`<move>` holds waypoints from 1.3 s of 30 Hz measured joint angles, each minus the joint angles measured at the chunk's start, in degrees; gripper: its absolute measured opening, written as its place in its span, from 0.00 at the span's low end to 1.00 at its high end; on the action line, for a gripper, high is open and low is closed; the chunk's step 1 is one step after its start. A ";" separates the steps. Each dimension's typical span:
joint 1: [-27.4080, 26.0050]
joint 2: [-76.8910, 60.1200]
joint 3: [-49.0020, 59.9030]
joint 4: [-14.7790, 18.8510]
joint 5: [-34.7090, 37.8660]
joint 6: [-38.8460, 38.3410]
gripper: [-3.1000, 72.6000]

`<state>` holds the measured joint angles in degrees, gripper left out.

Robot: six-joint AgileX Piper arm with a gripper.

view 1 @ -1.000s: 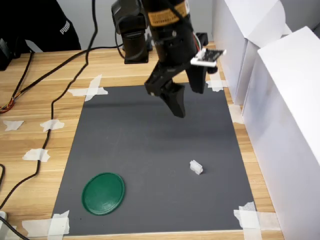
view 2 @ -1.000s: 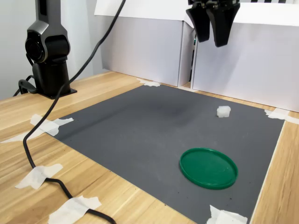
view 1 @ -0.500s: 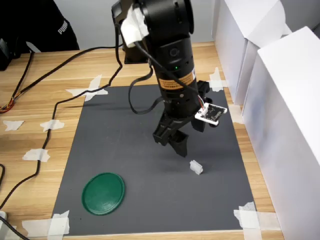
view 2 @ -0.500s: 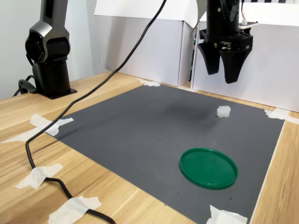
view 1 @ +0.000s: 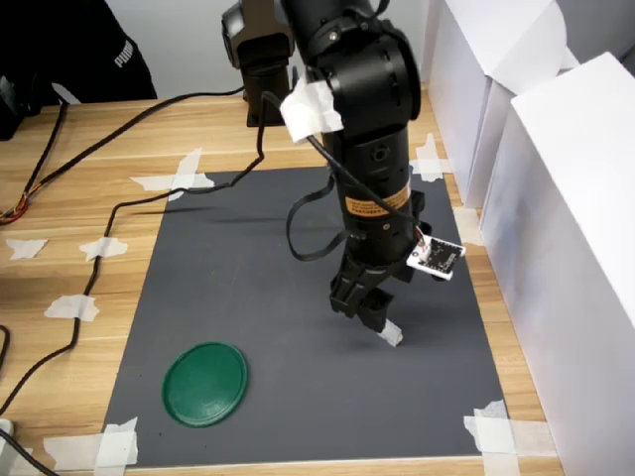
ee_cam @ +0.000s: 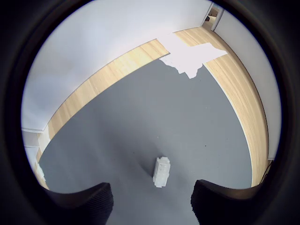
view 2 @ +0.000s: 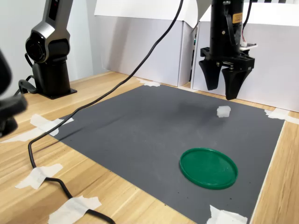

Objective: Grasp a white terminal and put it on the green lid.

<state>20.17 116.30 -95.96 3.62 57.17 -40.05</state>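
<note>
The fingers of the gripper stand apart, with a clear gap between them, and they hold nothing and touch nothing. In the wrist view the two dark fingertips sit on either side of the white terminal, which lies on the grey mat in the gap between them but a little ahead.

Compared with half a second ago, the arm has come lower and nearer to the terminal (it was higher and farther back over the mat). I judge this as the approach to the grasp, with the closing just begun.

In the second exterior view, from left to right: the arm's base at the far left, then the green lid near the front, and the terminal just beyond it, under the gripper.
</note>
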 joint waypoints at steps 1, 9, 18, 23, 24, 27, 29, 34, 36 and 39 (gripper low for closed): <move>0.00 0.36 0.00 0.00 -0.13 0.17 0.97; 0.00 3.03 0.00 -0.57 -0.83 0.82 0.97; 0.00 4.67 0.00 -1.68 -2.62 2.18 0.84; 0.00 5.16 0.00 -1.68 -3.72 2.25 0.54; 0.00 5.27 0.00 -1.68 -3.79 2.25 0.45; 0.00 5.70 0.00 -1.18 -3.96 2.25 0.20; 0.00 5.83 0.00 -0.74 -3.96 2.32 0.16; 0.00 5.83 -0.06 -0.63 -3.84 2.44 0.16; 0.00 5.68 -0.06 -0.50 -3.65 2.48 0.16; 0.00 4.90 -0.06 -0.15 -2.71 2.54 0.16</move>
<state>20.17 121.19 -96.02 3.47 54.46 -37.51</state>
